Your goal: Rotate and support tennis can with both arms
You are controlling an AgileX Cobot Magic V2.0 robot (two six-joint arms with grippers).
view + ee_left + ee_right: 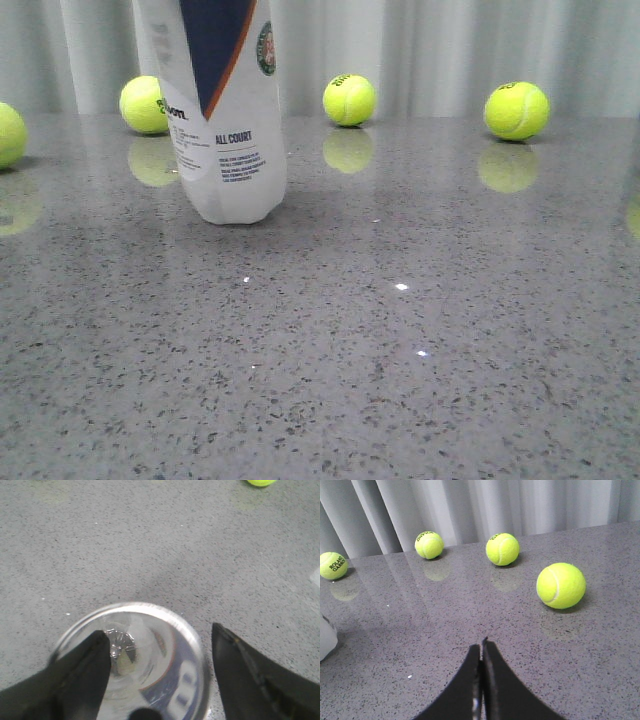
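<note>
Front view: tennis can [225,110] stands upright at ten o'clock on the table [400,350]. Left gripper [157,655] spreads wide above its rim; right gripper [481,647] is pinched closed, holding nothing.

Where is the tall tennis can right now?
The tennis can stands upright on the table's left side in the front view, just in front of a tennis ball.
</note>
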